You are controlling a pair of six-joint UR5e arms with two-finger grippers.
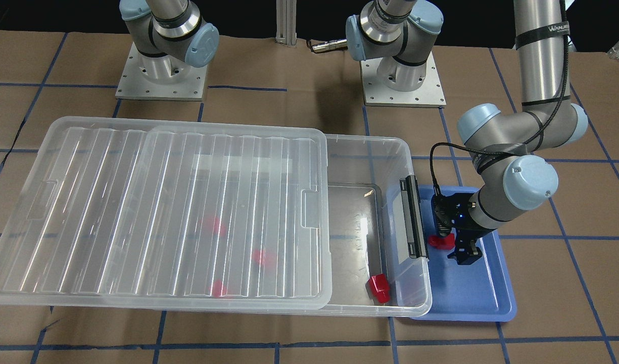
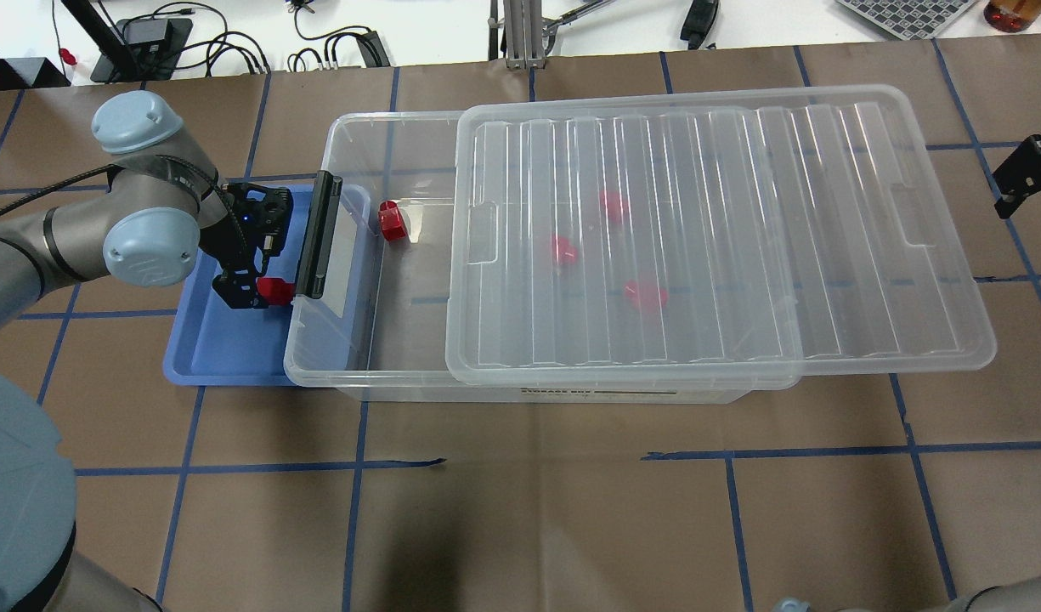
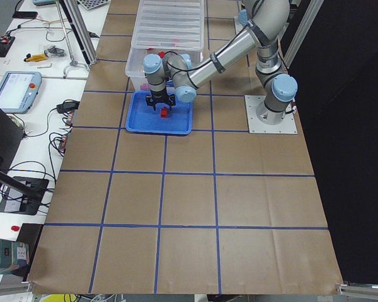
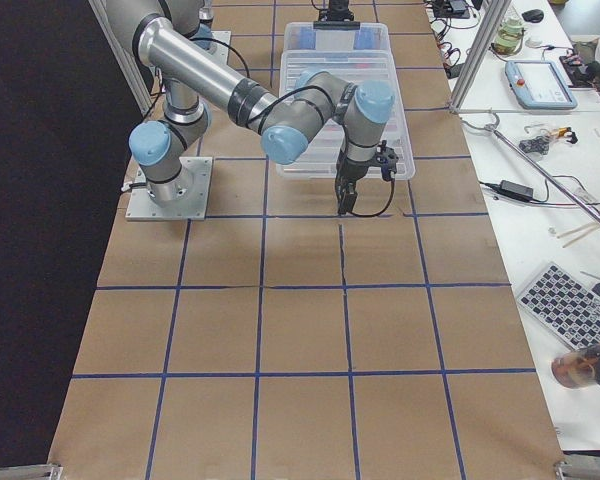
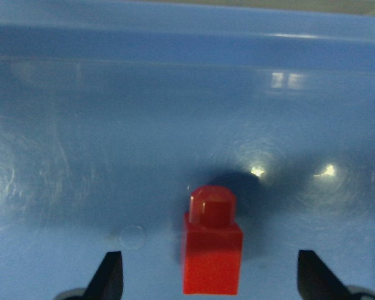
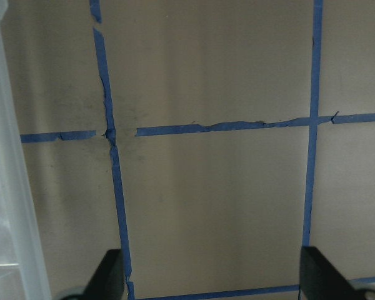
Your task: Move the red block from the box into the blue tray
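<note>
A red block (image 5: pixel 212 256) lies on the floor of the blue tray (image 1: pixel 471 298), stub pointing away from the wrist camera. It also shows in the front view (image 1: pixel 440 241) and the overhead view (image 2: pixel 275 291). My left gripper (image 5: pixel 211 278) is open, low over the tray, one finger on each side of the block and apart from it. The clear box (image 2: pixel 410 323) lies beside the tray, its lid (image 2: pixel 741 255) slid aside. Another red block (image 2: pixel 391 221) lies in the uncovered end. Three more (image 2: pixel 612 204) show blurred under the lid. My right gripper (image 6: pixel 211 275) is open and empty over bare paper.
The box's black latch bar (image 2: pixel 316 238) stands right next to my left gripper (image 2: pixel 252 289). The box overlaps the tray's rim (image 2: pixel 223 357). My right gripper (image 2: pixel 1021 178) hangs beyond the lid's far end. Brown paper with blue tape lines covers the table (image 2: pixel 520 510).
</note>
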